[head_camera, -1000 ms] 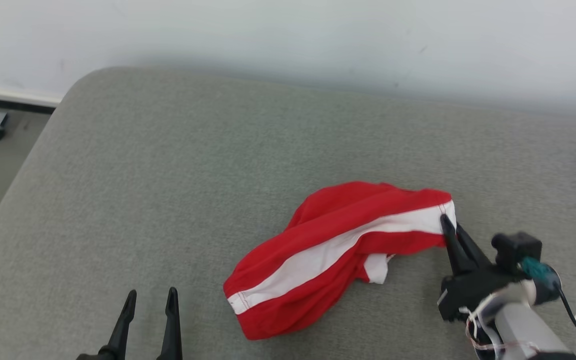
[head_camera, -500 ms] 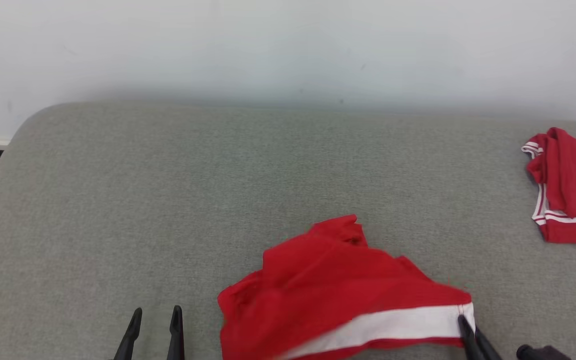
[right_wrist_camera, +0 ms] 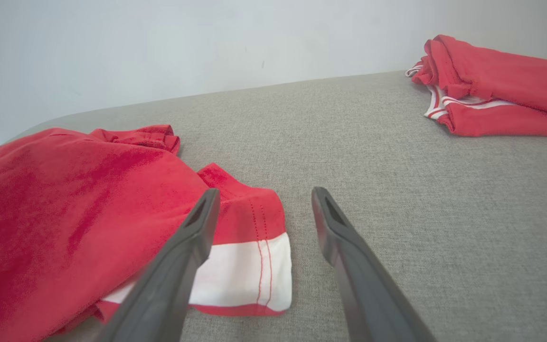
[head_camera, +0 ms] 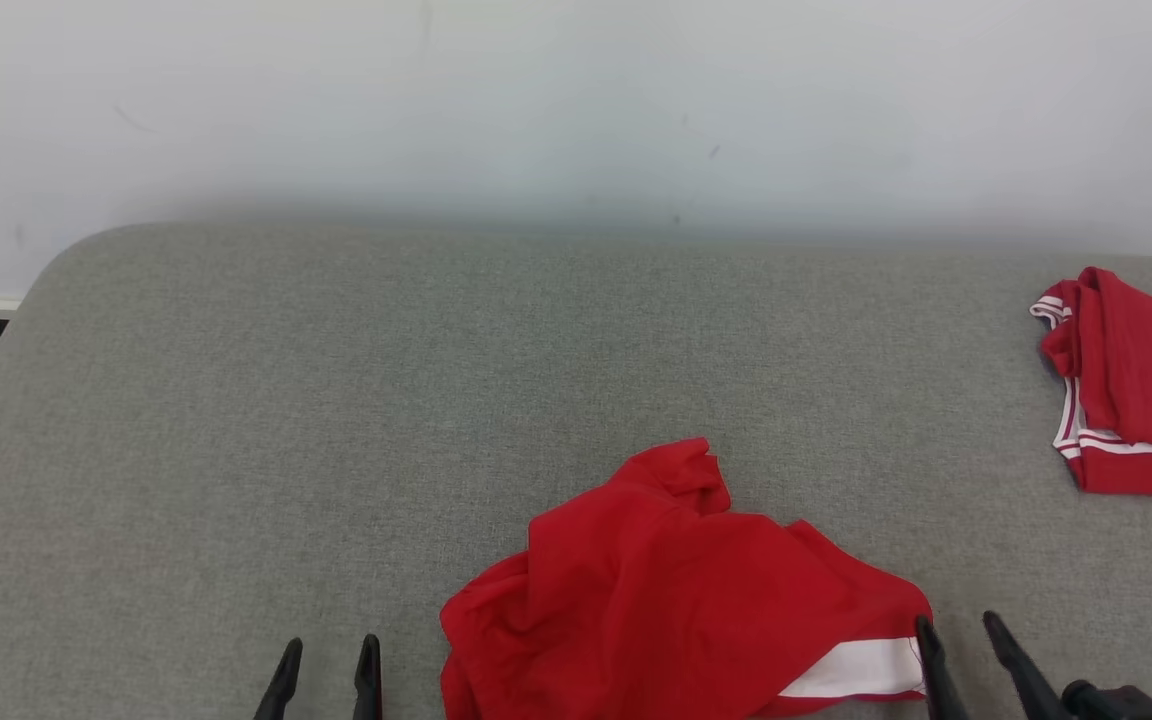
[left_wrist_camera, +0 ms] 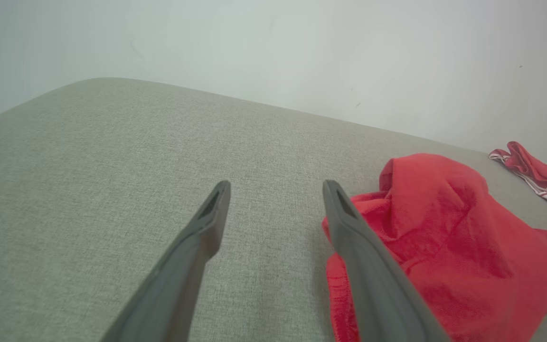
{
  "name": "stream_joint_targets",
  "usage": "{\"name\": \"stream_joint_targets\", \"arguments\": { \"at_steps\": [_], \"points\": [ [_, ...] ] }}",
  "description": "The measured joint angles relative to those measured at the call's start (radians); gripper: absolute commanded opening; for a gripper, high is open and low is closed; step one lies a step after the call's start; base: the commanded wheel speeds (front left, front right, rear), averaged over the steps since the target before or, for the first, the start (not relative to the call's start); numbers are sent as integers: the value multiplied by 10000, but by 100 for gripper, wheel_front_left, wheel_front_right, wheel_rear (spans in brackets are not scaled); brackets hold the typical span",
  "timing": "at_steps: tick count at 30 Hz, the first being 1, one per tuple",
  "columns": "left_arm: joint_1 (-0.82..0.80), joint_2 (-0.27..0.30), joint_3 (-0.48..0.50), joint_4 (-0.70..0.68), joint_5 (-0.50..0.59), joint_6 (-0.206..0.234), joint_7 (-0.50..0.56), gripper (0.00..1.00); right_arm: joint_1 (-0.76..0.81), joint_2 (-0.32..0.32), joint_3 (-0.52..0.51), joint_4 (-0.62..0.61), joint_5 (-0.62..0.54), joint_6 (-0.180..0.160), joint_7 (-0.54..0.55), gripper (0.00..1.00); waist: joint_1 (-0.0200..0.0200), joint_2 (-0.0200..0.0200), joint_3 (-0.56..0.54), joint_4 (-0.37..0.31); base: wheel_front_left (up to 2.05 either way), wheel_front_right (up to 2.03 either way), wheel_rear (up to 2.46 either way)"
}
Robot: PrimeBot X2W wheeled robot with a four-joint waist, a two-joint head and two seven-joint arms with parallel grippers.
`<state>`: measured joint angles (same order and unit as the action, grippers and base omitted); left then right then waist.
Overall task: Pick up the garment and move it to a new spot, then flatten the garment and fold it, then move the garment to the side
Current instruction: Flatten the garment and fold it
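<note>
Garment (head_camera: 676, 590) crumpled, corner just beside right gripper (head_camera: 955, 625).

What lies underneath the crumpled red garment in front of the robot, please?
The crumpled red garment lies directly on the grey table top, its white band peeking out at the right corner. Whatever its bunched folds cover is hidden.

1. I am reading no words, numbers, brands or signs anywhere before me.
2. I am looking over the red garment (head_camera: 676, 590) and finding no legible label on it.
</note>
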<state>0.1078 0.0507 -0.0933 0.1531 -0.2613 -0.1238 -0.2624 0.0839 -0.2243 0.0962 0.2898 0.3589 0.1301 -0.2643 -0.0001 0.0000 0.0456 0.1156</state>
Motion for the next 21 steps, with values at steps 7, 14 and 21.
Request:
{"name": "stream_joint_targets", "arguments": {
  "at_steps": [7,14,21],
  "points": [
    [356,4,-1035,-36,-61,-48,0,100,66,410,-447,-681,-238,0,0,100,0,0,-35,44,0,0,0],
    [546,161,-2786,619,-50,-67,0,100,144,779,-424,-763,-391,0,0,100,1,0,15,-73,0,0,0],
    [458,309,-3020,1223,-445,-73,2,100,90,809,-477,-798,-410,0,0,100,1,0,139,-232,0,0,0]
  ]
}}
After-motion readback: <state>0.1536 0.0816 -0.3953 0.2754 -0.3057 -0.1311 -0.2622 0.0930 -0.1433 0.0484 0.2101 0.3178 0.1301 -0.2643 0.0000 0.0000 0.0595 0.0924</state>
